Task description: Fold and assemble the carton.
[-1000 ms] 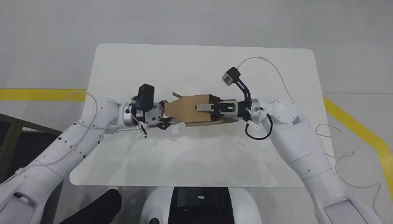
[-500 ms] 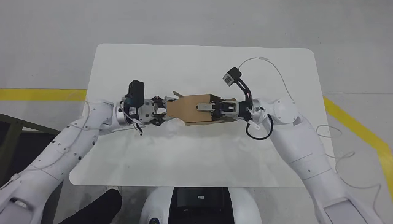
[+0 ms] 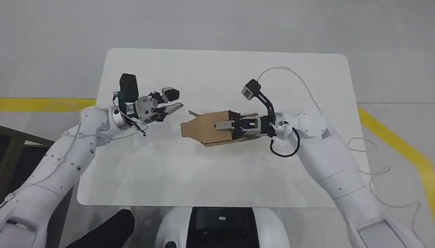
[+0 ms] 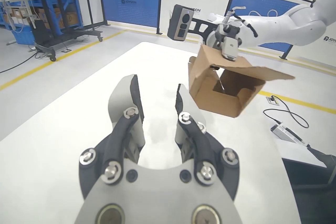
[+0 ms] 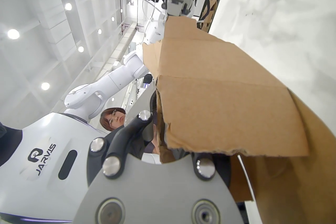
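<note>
A brown carton (image 3: 204, 130) hangs well above the white table (image 3: 224, 180), lying on its side near the middle. My right gripper (image 3: 228, 124) is shut on its upper panel, which fills much of the right wrist view as the carton (image 5: 223, 104). In the left wrist view the carton (image 4: 223, 93) shows its open end with one flap sticking out, and the right gripper (image 4: 229, 50) clamps the top. My left gripper (image 4: 157, 87) stands open with nothing between its fingers, a short way left of the carton's open end, shown from above as the left gripper (image 3: 166, 102).
A thin white cable (image 3: 299, 78) loops over the table's far right part. A small grey adapter with a black lead (image 4: 286, 131) lies beside the table. Bare tabletop lies in front of and behind the carton.
My left gripper has drawn back from the carton's end, leftward and toward the far side. The right gripper has kept the carton about where it was.
</note>
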You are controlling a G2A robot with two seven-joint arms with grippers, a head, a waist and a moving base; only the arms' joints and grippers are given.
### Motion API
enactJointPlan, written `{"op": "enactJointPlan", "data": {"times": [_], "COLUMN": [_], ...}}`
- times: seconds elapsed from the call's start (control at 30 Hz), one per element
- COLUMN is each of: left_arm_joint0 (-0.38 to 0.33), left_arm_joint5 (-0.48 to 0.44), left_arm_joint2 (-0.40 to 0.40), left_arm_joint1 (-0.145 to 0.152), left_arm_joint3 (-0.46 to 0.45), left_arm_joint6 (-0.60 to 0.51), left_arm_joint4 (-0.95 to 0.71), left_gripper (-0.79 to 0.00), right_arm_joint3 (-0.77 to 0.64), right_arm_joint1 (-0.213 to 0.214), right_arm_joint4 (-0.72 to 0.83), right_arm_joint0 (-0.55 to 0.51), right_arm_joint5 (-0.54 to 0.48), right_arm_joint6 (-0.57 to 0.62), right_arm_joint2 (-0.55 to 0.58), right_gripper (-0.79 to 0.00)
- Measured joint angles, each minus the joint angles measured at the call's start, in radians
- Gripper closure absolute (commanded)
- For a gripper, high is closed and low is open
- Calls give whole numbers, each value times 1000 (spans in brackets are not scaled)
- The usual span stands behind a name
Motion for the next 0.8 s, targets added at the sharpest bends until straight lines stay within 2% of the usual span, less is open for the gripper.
{"op": "enactJointPlan", "data": {"times": [0.27, 0.4, 0.8], "left_arm_joint0": [-25, -29, 8], "left_arm_joint5": [0, -16, -45], "left_arm_joint2": [28, 33, 18], "left_arm_joint1": [-38, -50, -49], "left_arm_joint3": [9, 13, -43], "left_arm_joint6": [-87, -96, -61], "left_arm_joint4": [-23, -14, 69], "left_gripper": [-320, -323, -323], "right_arm_joint3": [0, 7, -11], "right_arm_joint1": [-8, -8, -2], "right_arm_joint4": [1, 4, 3], "right_arm_joint0": [14, 18, 12], "right_arm_joint5": [-3, -14, -13], "right_arm_joint6": [14, -10, -33], "right_arm_joint2": [-30, -19, 10], "right_gripper": [0, 0, 0]}}
